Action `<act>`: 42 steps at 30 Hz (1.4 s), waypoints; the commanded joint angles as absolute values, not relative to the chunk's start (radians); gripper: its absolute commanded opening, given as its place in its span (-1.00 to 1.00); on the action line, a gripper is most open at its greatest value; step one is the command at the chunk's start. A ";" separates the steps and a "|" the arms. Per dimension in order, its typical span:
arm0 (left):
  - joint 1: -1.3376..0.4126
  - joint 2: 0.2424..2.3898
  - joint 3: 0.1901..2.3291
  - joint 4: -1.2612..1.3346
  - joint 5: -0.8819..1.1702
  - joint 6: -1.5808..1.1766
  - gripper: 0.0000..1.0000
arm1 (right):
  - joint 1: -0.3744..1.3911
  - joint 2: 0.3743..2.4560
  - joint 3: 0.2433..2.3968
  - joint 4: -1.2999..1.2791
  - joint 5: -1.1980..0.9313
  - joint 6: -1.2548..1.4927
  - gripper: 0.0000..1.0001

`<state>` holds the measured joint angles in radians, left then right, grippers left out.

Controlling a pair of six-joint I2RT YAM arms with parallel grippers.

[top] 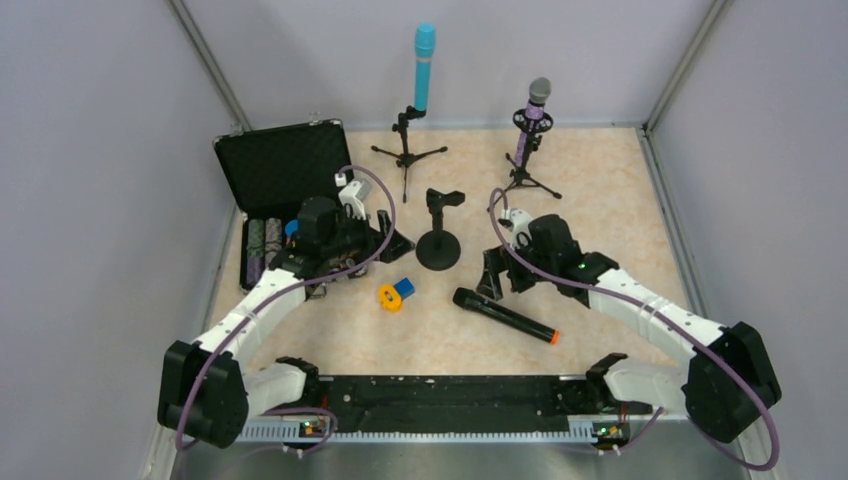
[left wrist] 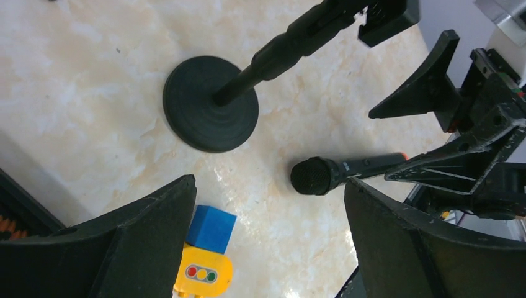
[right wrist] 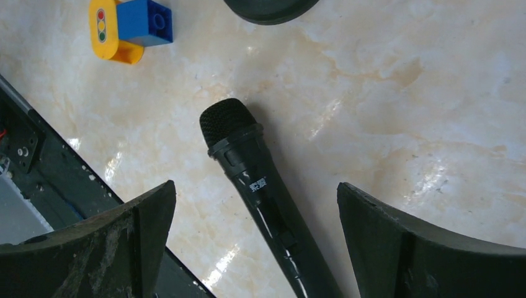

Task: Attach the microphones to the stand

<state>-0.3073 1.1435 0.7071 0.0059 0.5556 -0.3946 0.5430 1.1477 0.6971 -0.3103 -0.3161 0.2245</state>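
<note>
The black microphone [top: 505,315] with an orange end lies flat on the table, head to the left. My right gripper [top: 497,275] is open just above it. In the right wrist view the black microphone [right wrist: 260,186] lies between the spread fingers [right wrist: 142,230] of that gripper [right wrist: 255,211], untouched. My left gripper [top: 392,243] is open and empty, left of the round-base stand [top: 438,235], whose clip is empty. In the left wrist view this gripper [left wrist: 270,205] faces the mic head [left wrist: 316,176] and the stand base [left wrist: 211,112]. The light-blue microphone [top: 424,65] and the purple microphone [top: 533,115] stand upright in tripod stands at the back.
A small orange-and-blue toy [top: 395,294] lies left of the black mic; it also shows in the left wrist view [left wrist: 208,248] and the right wrist view [right wrist: 127,28]. An open black case [top: 285,165] sits at back left. A black rail [top: 440,395] runs along the near edge.
</note>
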 commanded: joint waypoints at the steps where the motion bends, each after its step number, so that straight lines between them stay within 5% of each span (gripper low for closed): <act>1: -0.302 1.108 0.733 -0.066 0.531 -0.327 0.86 | 0.613 1.125 0.688 -0.329 -0.268 0.211 0.98; 17: -0.301 1.112 0.723 -0.040 0.547 -0.329 0.84 | 0.863 1.151 0.728 -0.454 -0.015 0.210 0.96; 32: -0.302 1.074 0.687 -0.058 0.543 -0.321 0.82 | 0.921 1.358 0.777 -0.465 0.131 0.222 0.95; 42: -0.301 1.127 0.702 -0.014 0.590 -0.350 0.76 | 0.920 1.403 0.785 -0.433 0.093 0.233 0.71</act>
